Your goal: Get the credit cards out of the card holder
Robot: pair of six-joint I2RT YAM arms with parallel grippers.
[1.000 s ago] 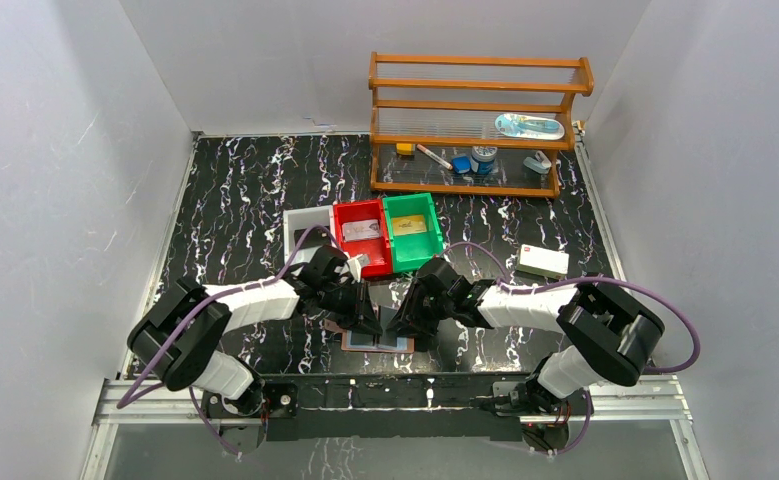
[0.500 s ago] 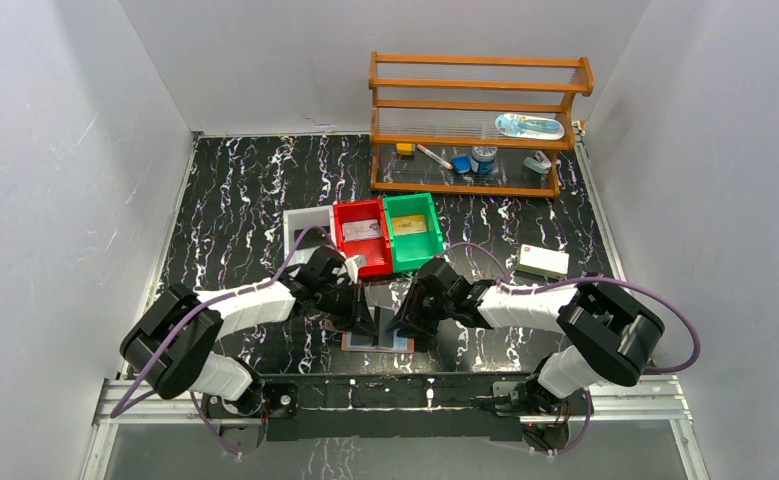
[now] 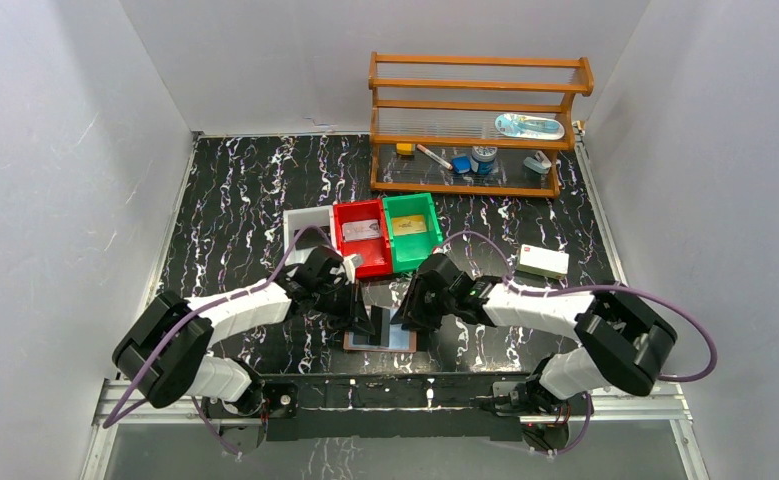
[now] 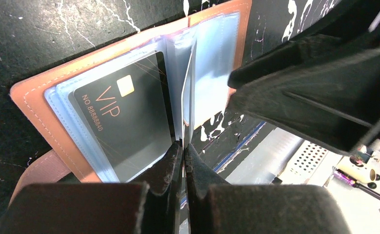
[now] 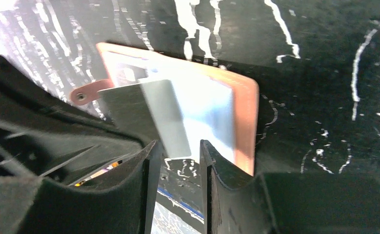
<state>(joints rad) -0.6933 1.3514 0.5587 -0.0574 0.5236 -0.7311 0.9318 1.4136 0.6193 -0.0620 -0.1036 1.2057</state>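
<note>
The card holder lies open near the table's front edge, reddish-brown leather with pale blue clear pockets and a strap tab. A black VIP card sits in its left pocket. My left gripper is shut on the near edge of a thin pale leaf standing upright at the fold. Whether that leaf is a card or a pocket, I cannot tell. My right gripper is open and holds nothing, and one finger rests at the right pocket. In the top view the left gripper and right gripper nearly meet.
Just behind the grippers stand a red bin and a green bin, each with a card in it, and a grey tray beside them. A white box lies at the right. A wooden rack stands at the back.
The left jaws have closed fully on the pale leaf, which now stands upright between the two grippers. The left gripper has hardly moved. The right gripper has barely moved.
</note>
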